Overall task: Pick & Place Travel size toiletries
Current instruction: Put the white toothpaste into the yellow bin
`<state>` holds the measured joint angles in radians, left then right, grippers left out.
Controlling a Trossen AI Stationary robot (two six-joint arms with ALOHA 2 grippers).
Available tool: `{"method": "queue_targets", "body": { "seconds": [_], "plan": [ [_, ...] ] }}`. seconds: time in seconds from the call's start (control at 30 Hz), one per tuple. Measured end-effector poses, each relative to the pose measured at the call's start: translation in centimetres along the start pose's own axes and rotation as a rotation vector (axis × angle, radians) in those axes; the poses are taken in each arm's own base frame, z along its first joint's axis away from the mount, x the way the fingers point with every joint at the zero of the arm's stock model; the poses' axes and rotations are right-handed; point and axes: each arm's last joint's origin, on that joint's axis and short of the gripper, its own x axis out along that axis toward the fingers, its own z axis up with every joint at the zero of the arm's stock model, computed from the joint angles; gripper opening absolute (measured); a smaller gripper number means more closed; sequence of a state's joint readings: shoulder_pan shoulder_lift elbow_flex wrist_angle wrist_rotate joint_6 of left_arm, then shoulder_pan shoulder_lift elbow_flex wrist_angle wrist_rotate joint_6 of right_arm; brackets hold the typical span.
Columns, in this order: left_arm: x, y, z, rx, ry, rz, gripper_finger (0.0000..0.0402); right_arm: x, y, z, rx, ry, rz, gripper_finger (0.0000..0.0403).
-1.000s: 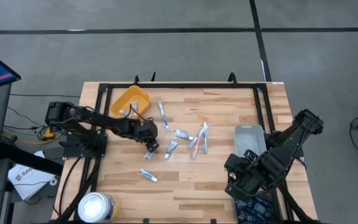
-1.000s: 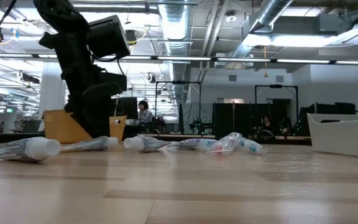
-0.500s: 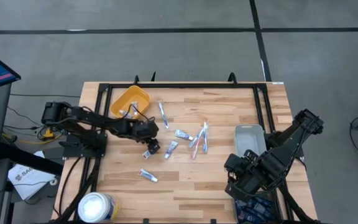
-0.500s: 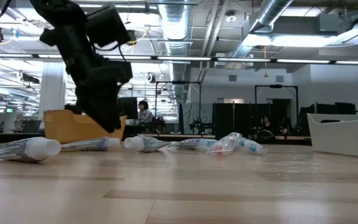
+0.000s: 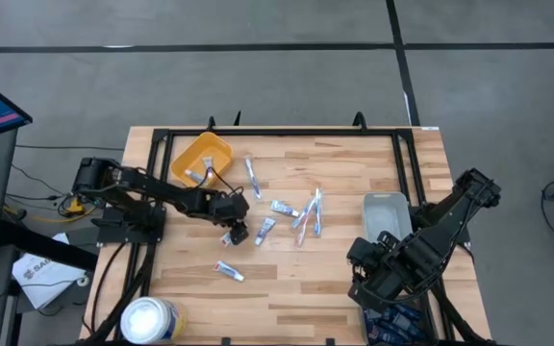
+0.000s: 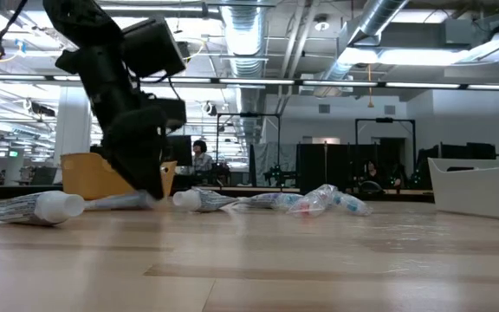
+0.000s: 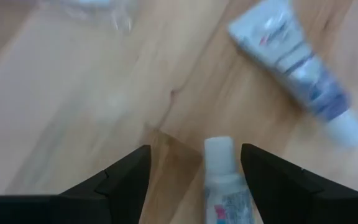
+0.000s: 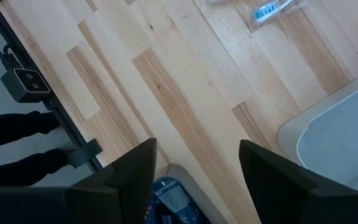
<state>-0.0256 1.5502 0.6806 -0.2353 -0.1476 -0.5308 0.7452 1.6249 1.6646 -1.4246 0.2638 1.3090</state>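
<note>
Small white tubes with blue and red print lie scattered mid-table, with a wrapped toothbrush beside the yellow bin and a cluster of clear-wrapped sticks (image 5: 306, 217). My left gripper (image 5: 236, 234) is low over the table just left of them and open. In the left wrist view its fingers (image 7: 196, 152) stand on either side of a white tube (image 7: 224, 180) lying flat, cap end pointing away from the wrist. A second tube (image 7: 303, 68) lies beyond. My right gripper (image 8: 197, 155) waits open over the table's near right.
The yellow bin (image 5: 200, 159) sits at the far left with a few items inside. A grey tray (image 5: 388, 216) lies on the right, a big white tub (image 5: 150, 320) at the near left corner. A black frame (image 5: 287, 135) rims the table. Bare wood lies along the near middle.
My left gripper stayed low by the tubes, shifting a little sideways and turning slightly. Its fingers now sit low, almost at the table top. The tubes and the right arm stayed where they were.
</note>
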Motion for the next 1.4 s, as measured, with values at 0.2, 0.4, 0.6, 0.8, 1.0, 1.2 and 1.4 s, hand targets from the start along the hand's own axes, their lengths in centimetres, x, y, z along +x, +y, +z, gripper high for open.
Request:
{"method": "queue_targets", "body": {
  "seconds": [0.2, 0.4, 0.6, 0.8, 1.0, 1.2, 1.4],
  "plan": [
    [1.2, -0.2, -0.5, 0.017, 0.046, 0.026, 0.0245, 0.0, 0.0, 0.0, 0.0, 0.0, 0.0, 0.0221],
    [1.1, 0.0, -0.5, -0.022, 0.046, 0.027, 0.019, 0.0, 0.0, 0.0, 0.001, 0.0, 0.001, 0.0221],
    [1.0, 0.1, -0.5, -0.047, 0.047, 0.036, 0.0097, 0.0, 0.0, 0.0, 0.001, 0.0, 0.001, 0.0221],
    [1.0, 0.0, -0.4, -0.052, 0.043, 0.018, 0.0034, 0.0, 0.0, 0.0, 0.0, 0.0, 0.001, 0.0221],
    [0.1, 0.0, -0.4, -0.062, 0.051, -0.039, 0.0004, 0.0, 0.0, 0.0, -0.007, 0.0, 0.0, 0.0221],
    [-2.9, 0.3, 0.9, -0.088, -0.087, -0.066, 0.0001, 0.0, 0.0, 0.0, -0.009, 0.001, -0.002, 0.0221],
    [-6.9, 0.6, 0.9, -0.058, -0.157, -0.133, 0.0017, 0.0, 0.0, 0.0, -0.01, 0.001, -0.002, 0.0221]
  ]
}}
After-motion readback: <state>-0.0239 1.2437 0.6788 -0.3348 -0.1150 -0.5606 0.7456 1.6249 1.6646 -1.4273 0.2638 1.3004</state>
